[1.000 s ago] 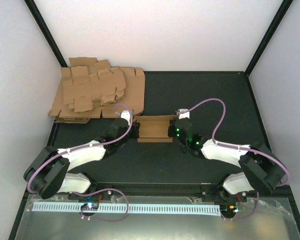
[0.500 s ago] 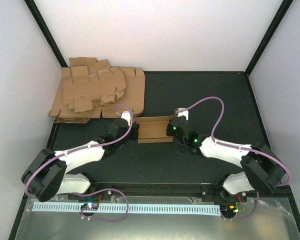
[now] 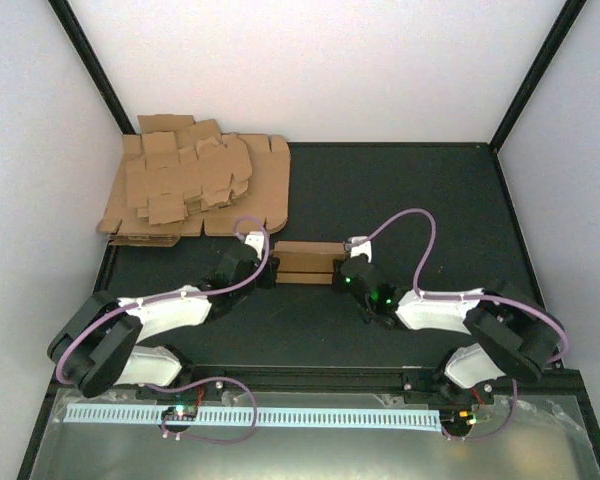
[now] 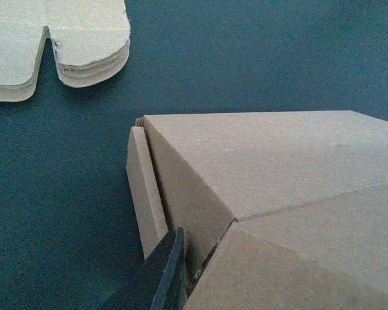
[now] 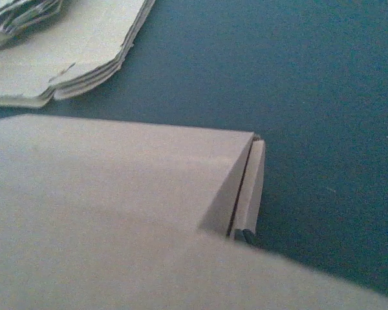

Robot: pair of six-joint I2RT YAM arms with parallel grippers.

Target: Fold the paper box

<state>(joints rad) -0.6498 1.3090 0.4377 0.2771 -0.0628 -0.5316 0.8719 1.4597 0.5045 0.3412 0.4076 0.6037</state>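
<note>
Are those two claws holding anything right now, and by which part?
The left gripper and right gripper each touch one end of the box; whether either clamps it cannot be told.

paper box (image 3: 305, 262): plain brown | table (image 3: 410, 185): dark | cable (image 3: 412, 213): purple

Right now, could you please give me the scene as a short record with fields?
Task item: paper box, an oblong brown carton lying on the dark table
Box state: top panels folded over; the narrow flap at each end stands slightly off
Left fingers: at the box's left end, one tip against the end flap; grip unclear
Right fingers: at the box's right end, tip beside the end flap; grip unclear
Other: stack of flat cardboard blanks, far left corner, apart from the box
</note>
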